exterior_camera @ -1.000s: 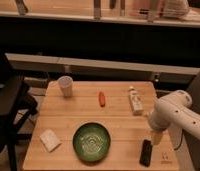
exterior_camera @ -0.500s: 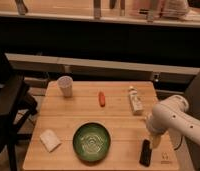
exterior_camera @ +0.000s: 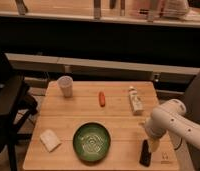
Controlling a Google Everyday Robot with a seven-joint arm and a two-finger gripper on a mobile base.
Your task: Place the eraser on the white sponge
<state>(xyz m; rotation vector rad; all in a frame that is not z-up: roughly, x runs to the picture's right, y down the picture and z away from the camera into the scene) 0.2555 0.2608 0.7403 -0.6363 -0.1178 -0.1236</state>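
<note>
The eraser (exterior_camera: 145, 153), a small flat black block, lies near the front right corner of the wooden table (exterior_camera: 118, 120). The white sponge (exterior_camera: 50, 140) lies flat at the front left of the table, far from the eraser. My gripper (exterior_camera: 153, 144) hangs from the white arm (exterior_camera: 168, 122) on the right and points down. Its tip is near the eraser. I cannot tell whether it touches the eraser.
A green bowl (exterior_camera: 92, 141) sits at the front middle, between the sponge and the eraser. A white cup (exterior_camera: 66, 86) stands at the back left, a small orange-red object (exterior_camera: 102, 98) lies mid-table, and a white labelled tube (exterior_camera: 136, 100) lies at the back right. A dark chair (exterior_camera: 5, 107) stands to the left.
The arm has come down and toward the front, bringing the gripper closer to the eraser. The eraser, the sponge and the other objects have not moved.
</note>
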